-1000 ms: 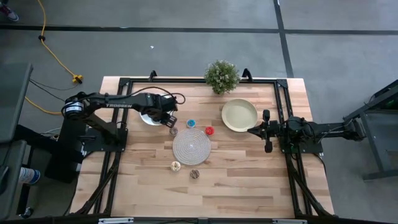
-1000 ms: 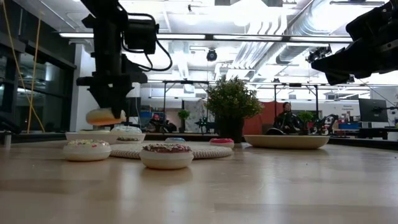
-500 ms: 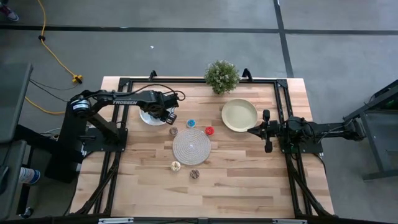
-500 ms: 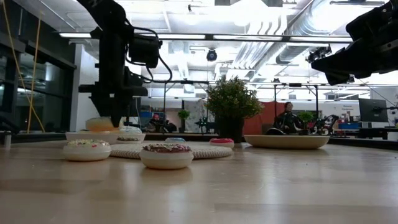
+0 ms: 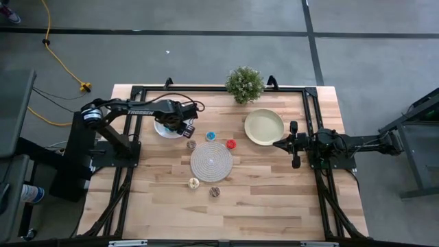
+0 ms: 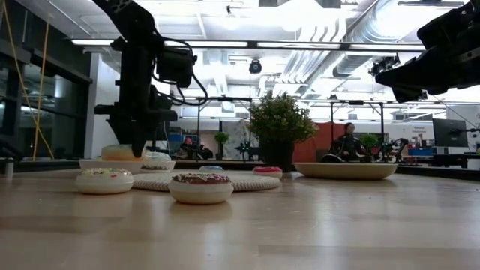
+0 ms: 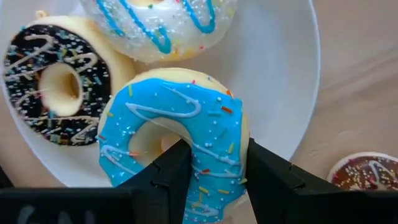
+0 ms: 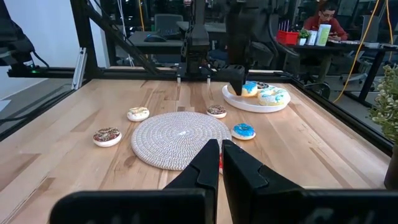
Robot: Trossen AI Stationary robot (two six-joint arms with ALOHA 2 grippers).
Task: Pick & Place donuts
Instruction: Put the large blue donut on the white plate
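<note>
Resting on the white plate point(image 7: 292, 74) among two other donuts, the blue donut point(image 7: 177, 140) is gripped across its ring by the left gripper point(image 7: 214, 171). Release should follow only once it sits flat. The right gripper point(image 8: 221, 152), closed and empty, waits apart.

Grey concrete floor point(image 5: 206, 41) (yellow cable point(image 5: 58, 51) trailing), bright ceiling lights point(image 6: 247, 45).

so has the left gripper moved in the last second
Yes: the left gripper has come down with the blue donut onto the white plate.
</note>
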